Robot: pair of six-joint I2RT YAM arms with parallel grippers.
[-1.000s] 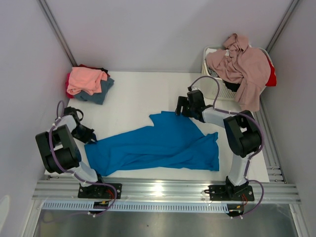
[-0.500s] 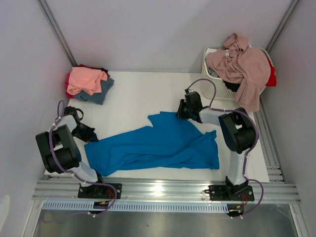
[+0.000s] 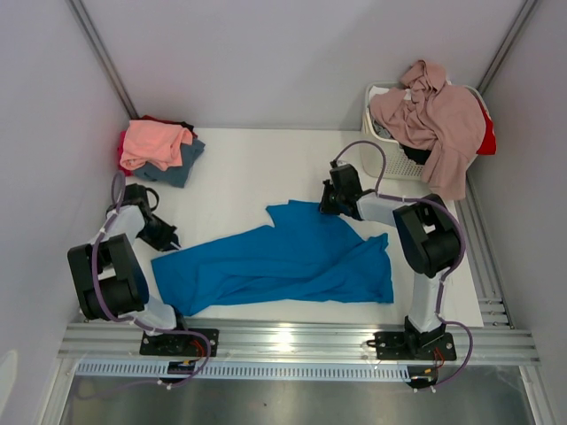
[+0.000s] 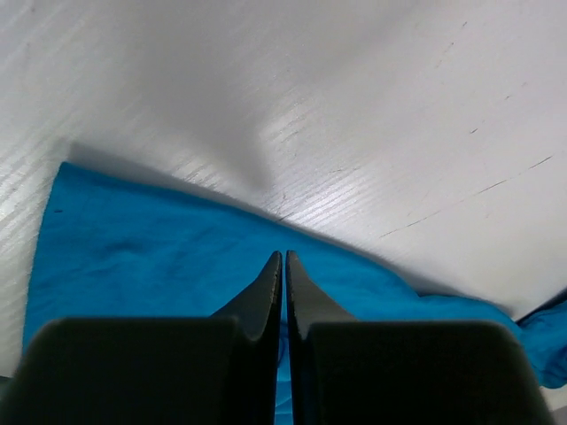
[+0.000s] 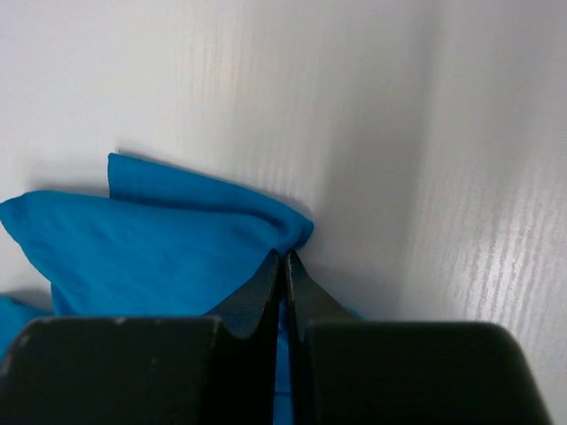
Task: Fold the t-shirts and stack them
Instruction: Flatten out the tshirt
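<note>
The bright blue soft-cloth t-shirt (image 3: 283, 261) lies rumpled on the white worktop (image 3: 248, 168), long axis running 9 to 3 o'clock, the left jaws shut but empty just above its 9 o'clock end, the right jaws pinched shut on its 1 o'clock edge.

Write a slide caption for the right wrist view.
Right gripper pinches an edge of the bright blue t-shirt on the white table.

No writing, label, brand mark, number or sign can be read in any of the three views.
</note>
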